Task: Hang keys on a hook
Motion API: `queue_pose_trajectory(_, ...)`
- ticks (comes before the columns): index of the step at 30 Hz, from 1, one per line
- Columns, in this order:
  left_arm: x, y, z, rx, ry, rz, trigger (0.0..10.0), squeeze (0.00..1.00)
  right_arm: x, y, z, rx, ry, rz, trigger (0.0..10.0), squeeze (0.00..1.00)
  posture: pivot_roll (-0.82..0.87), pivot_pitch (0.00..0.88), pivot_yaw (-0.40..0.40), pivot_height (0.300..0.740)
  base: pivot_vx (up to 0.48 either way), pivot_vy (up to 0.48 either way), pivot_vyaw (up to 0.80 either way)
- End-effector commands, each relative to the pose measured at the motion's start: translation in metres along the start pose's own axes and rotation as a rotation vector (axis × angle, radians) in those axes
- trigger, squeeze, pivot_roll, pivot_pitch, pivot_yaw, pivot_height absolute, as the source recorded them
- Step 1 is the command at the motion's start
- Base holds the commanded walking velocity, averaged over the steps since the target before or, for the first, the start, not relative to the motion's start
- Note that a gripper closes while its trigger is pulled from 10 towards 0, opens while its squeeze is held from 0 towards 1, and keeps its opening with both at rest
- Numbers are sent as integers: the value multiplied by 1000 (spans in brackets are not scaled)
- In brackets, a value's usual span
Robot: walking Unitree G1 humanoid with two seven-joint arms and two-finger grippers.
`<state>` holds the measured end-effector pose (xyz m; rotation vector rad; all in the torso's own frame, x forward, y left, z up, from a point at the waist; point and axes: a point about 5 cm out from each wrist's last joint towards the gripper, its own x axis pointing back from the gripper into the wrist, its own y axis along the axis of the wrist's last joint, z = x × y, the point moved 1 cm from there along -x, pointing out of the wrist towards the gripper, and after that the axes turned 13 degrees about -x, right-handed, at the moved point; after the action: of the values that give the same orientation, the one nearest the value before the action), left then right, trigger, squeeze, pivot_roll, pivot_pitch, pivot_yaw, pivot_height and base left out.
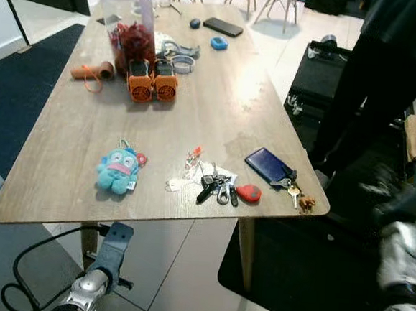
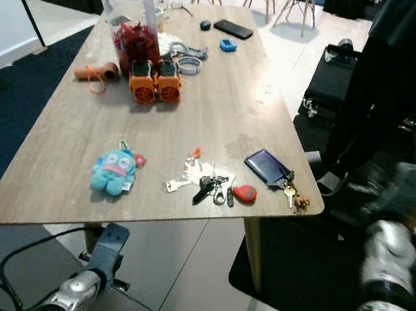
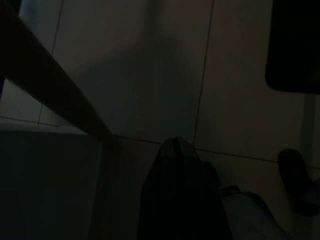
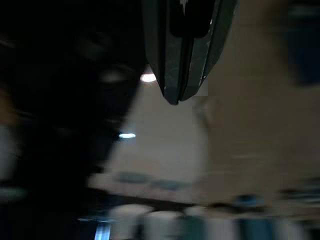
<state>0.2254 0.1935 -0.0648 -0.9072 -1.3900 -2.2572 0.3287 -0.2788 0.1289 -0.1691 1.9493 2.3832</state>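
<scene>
Right arm [image 1: 400,271] blurred, cut by frame edge. Jar [image 1: 129,12] top cropped. Person [image 2: 394,84] cut off at top. Left wrist view v. dark; right wrist view smeared, maybe tabletop.

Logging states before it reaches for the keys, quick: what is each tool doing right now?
Left tool: fingers together, shut, holding nothing, low beside the table leg.
Right tool: shut, empty; view blurred.
</scene>
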Motion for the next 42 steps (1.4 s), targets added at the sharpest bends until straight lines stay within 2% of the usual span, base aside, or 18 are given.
queue_pose_trajectory(1, 1, -5, -4, -8, -16, 25, 10000, 0, -7, -4, 23, 3, 114, 41, 10000, 0, 67, 22, 8, 740, 0, 0, 0)
queue_pose_trajectory(2, 1, -5, -5, -8, -16, 25, 10000, 0, -10, -5, 35, 1, 163, 51, 10000, 0, 67, 22, 8, 740, 0, 0, 0)
queue_pose_trajectory(3, 1, -6, -5, -8, -15, 27, 10000, 0, -13, -11, 64, -4, 285, 84, 10000, 0, 70, 25, 6, 740, 0, 0, 0)
queue_pose_trajectory(4, 1, -6, -5, -8, -15, 27, 10000, 0, -13, -11, 64, -4, 285, 84, 10000, 0, 70, 25, 6, 740, 0, 0, 0)
queue_pose_trajectory(5, 1, -6, -5, -7, -14, 27, 10000, 0, -14, -14, 76, -6, 338, 103, 10000, 0, 72, 26, 6, 740, 0, 0, 0)
queue_pose_trajectory(10, 2, -7, -4, -5, -12, 28, 10000, 0, -11, -21, 97, 3, 441, 147, 10000, 0, 75, 29, 5, 740, 0, 0, 0)
queue_pose_trajectory(12, 2, -8, -4, -2, -10, 30, 10000, 0, -5, -30, 111, 63, 535, 204, 10000, 0, 77, 37, 5, 740, 0, 0, 0)
queue_pose_trajectory(13, 2, -8, -3, 0, -8, 32, 10000, 0, -2, -32, 113, 81, 556, 224, 10000, 75, 77, 42, 8, 740, 0, 0, 0)
queue_pose_trajectory(14, 2, -8, -3, 0, -8, 32, 10000, 0, -2, -32, 113, 81, 556, 224, 10000, 75, 77, 42, 8, 740, 0, 0, 0)
queue_pose_trajectory(15, 3, -9, -3, 2, -7, 33, 10000, 0, 0, -34, 112, 92, 554, 235, 10000, 341, 77, 44, 9, 740, 0, 0, 0)
queue_pose_trajectory(16, 3, -10, -3, 3, -6, 34, 10000, 0, 2, -34, 111, 91, 543, 244, 10000, 886, 77, 45, 9, 740, 0, 0, 0)
queue_pose_trajectory(17, 3, -10, -2, 5, -6, 35, 10000, 0, 3, -34, 110, 79, 528, 251, 10000, 1000, 75, 48, 11, 740, 0, 0, 0)
queue_pose_trajectory(23, 3, -10, -3, 7, -8, 35, 10000, 0, 13, -37, 114, 85, 544, 297, 10000, 1000, 72, 54, 12, 740, 0, 0, 0)
queue_pose_trajectory(24, 3, -9, -4, 8, -8, 34, 10000, 0, 16, -39, 116, 92, 549, 302, 10000, 553, 72, 56, 12, 740, 0, 0, 0)
queue_pose_trajectory(26, 2, -9, -4, 8, -8, 33, 10000, 0, 16, -39, 116, 95, 551, 303, 10000, 553, 72, 56, 12, 740, 0, 0, 0)
queue_pose_trajectory(27, 2, -9, -4, 9, -9, 33, 10000, 0, 18, -40, 117, 95, 553, 306, 10000, 0, 72, 58, 12, 740, 0, 0, 0)
queue_pose_trajectory(35, 3, -10, -6, 8, -11, 36, 10000, 0, 21, -43, 120, 56, 521, 339, 10000, 0, 66, 62, 14, 740, 0, 0, 0)
queue_pose_trajectory(42, 3, -11, -6, 10, -11, 35, 10000, 0, 27, -48, 140, 37, 602, 375, 10000, 0, 72, 66, 11, 740, 0, 0, 0)
